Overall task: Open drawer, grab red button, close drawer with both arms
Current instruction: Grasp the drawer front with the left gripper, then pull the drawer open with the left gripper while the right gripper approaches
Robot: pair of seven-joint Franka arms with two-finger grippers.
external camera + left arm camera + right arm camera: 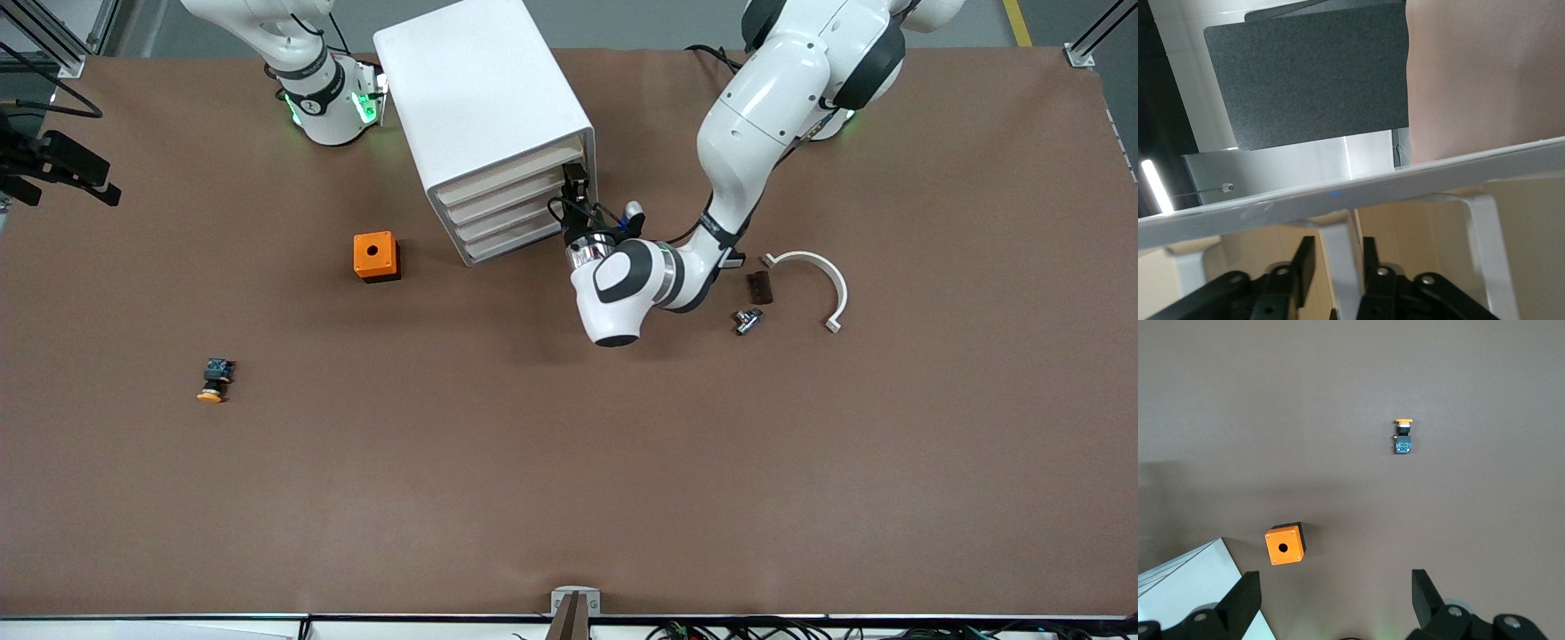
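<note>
The white cabinet [480,98] stands toward the robots' side of the table, and all four drawers [511,209] look shut. My left gripper [573,191] is at the fronts of the upper drawers, at the left arm's end of them. In the left wrist view the left gripper [1338,250] is open, with its black fingers [1301,263] on either side of a white drawer handle [1341,267]. One finger touches the handle and the other stands a little apart. My right gripper [1335,587] is open and empty, high over the table beside the cabinet. The red-capped button is not in view.
An orange box with a hole [376,256] [1285,545] sits beside the cabinet toward the right arm's end. A yellow-orange-capped button [213,380] [1403,437] lies nearer the front camera. A white curved piece [837,276], a dark block [758,286] and a metal part [747,320] lie beside the left arm.
</note>
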